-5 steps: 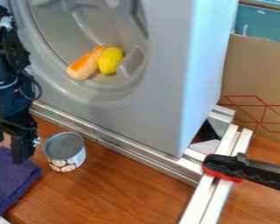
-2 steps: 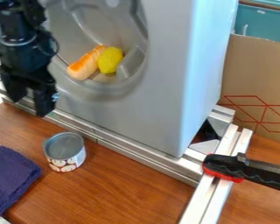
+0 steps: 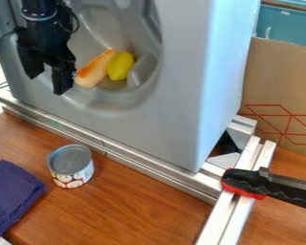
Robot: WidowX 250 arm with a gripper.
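So there's a big grey washer-style housing (image 3: 175, 115) with a round recess, sitting on metal rails (image 3: 162, 172). The black gripper (image 3: 48, 84) hangs at the recess's left edge, fingers spread apart with nothing between them. Folded navy cloth (image 3: 12, 194) bottom left, then a grey-topped can (image 3: 71, 165) upright on the wood table. Down in the recess, just right of the gripper, is a bread roll (image 3: 93, 72): longish and rounded, kinda pale tan with a bright orange top, lying slanted. Right beside it sits a smaller, vivid yellow lemon (image 3: 120, 66).
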